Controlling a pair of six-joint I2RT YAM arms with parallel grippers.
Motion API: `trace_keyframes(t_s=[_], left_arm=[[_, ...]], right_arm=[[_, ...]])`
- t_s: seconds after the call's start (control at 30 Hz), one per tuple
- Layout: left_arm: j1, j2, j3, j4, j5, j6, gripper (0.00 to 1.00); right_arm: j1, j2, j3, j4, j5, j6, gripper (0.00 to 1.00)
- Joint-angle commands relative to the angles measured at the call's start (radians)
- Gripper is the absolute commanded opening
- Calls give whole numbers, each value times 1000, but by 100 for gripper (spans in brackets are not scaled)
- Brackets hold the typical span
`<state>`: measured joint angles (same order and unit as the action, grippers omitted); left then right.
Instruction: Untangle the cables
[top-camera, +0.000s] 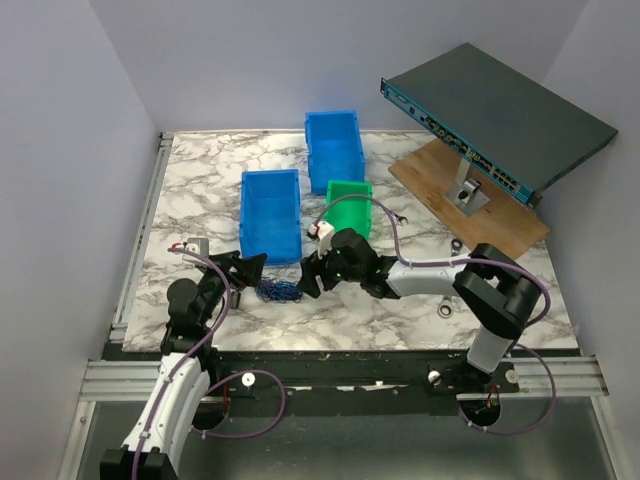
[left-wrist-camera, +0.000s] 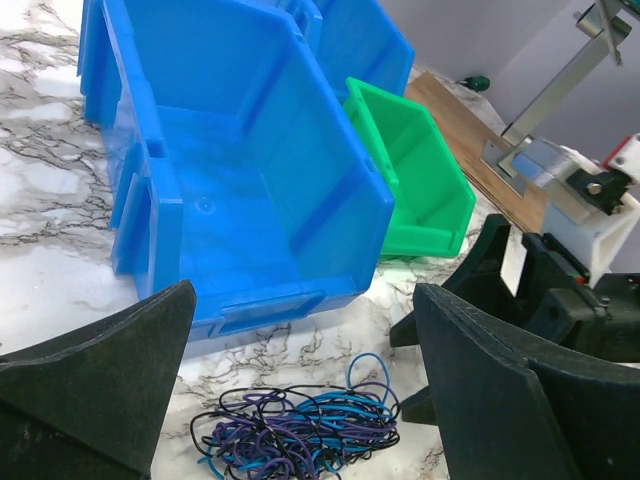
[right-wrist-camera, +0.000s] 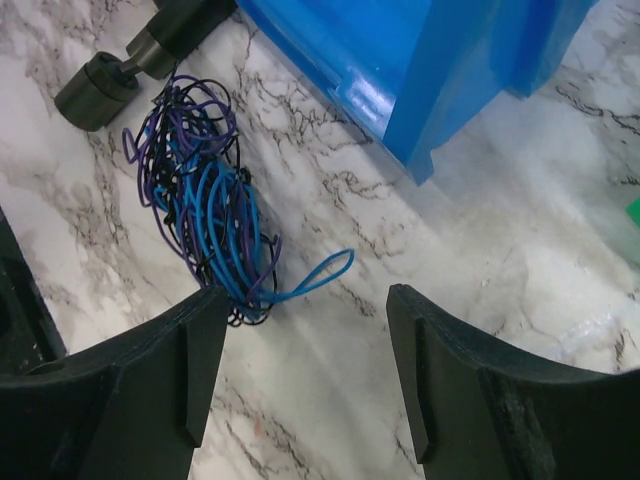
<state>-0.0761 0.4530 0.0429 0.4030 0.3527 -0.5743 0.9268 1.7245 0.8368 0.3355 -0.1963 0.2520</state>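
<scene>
Left gripper (left-wrist-camera: 305, 292) and right gripper (right-wrist-camera: 305, 295) gape empty — cable tangle (right-wrist-camera: 200, 205) lies between them.

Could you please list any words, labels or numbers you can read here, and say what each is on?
None can be read in any view.
The network switch has marks along its front panel, too small to read.
The near blue bin, far blue bin, green bin and cable bundle show no lettering.
</scene>
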Motion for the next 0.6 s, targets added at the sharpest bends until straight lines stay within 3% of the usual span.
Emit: trace_keyframes(t_s=[0.0,0.17,0.37,0.57], left_arm=[[-5,4,27,36,28,13,93],[-5,25,26,54,34,7,93],[-5,72,37,87,70,4,93],[-7,116,45,117,97,5,93]], right_arm=[[15,77,54,33,-39,-43,69],[23,109,29,138,-121,-25,56],[23,107,-18,223,-107,-12,4],[23,24,-109,324,18,-5,1]])
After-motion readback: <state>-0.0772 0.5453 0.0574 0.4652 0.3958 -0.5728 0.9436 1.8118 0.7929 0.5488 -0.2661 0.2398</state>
